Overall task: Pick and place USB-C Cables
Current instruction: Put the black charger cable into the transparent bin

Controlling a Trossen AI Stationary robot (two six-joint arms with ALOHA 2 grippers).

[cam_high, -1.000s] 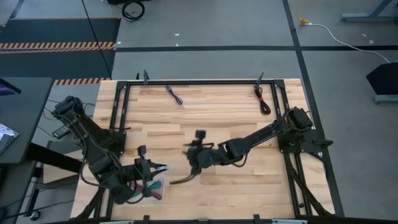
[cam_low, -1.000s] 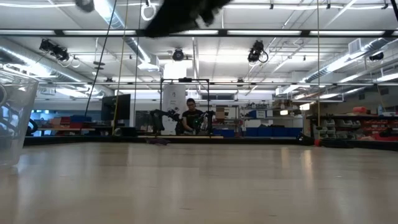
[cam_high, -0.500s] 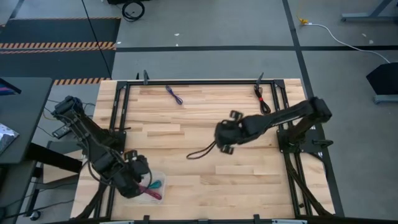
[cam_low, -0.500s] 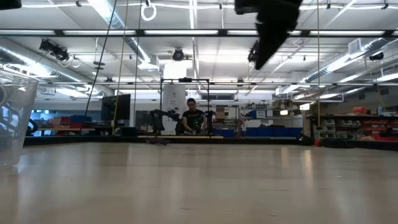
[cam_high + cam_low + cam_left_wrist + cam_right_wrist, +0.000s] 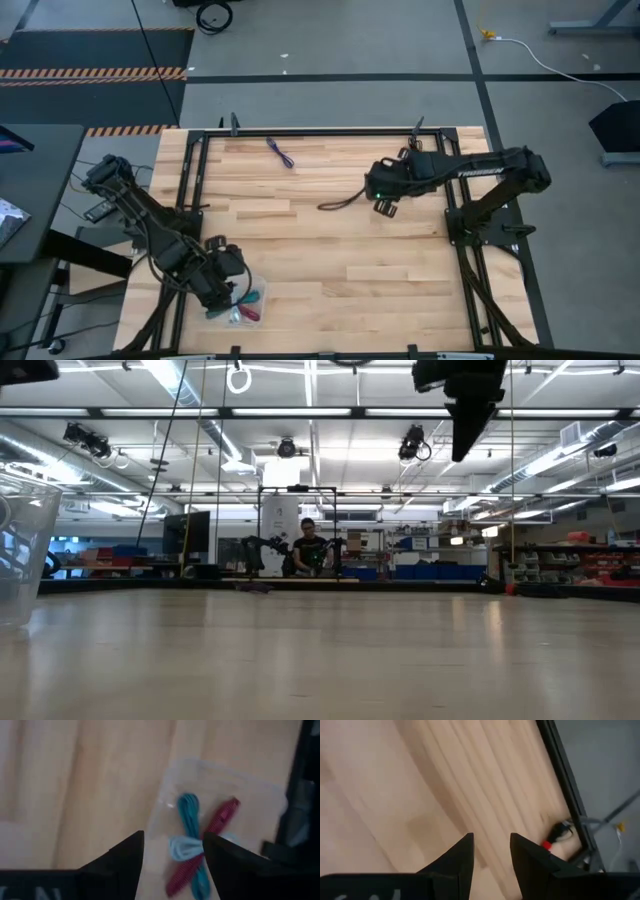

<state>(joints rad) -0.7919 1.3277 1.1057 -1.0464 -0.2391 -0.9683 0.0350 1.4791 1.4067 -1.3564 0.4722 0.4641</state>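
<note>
A clear cup (image 5: 258,292) stands at the table's near left, also seen in the low view (image 5: 20,550). In it lie a teal cable (image 5: 189,810), a maroon-red cable (image 5: 220,820) and a light blue cable (image 5: 182,847). My left gripper (image 5: 172,837) hangs open just above the cup (image 5: 220,770), touching nothing. A purple cable (image 5: 281,153) lies by the far edge. A black-and-red cable (image 5: 555,836) lies at the far right, partly hidden by my right arm in the high view. My right gripper (image 5: 383,198) hovers open and empty (image 5: 491,837) left of it.
A black metal frame (image 5: 300,133) runs along the far and side edges of the wooden table. A thin dark cord (image 5: 340,203) trails from the right gripper toward the table's middle. Bare wood fills the middle and near right. A person stands far behind the table (image 5: 308,545).
My right gripper has swept from the near middle of the table toward the far right, up to the black-and-red cable, with the thin dark cord trailing along. My left gripper has come down over the cup, turned and opened, leaving the light blue cable in it.
</note>
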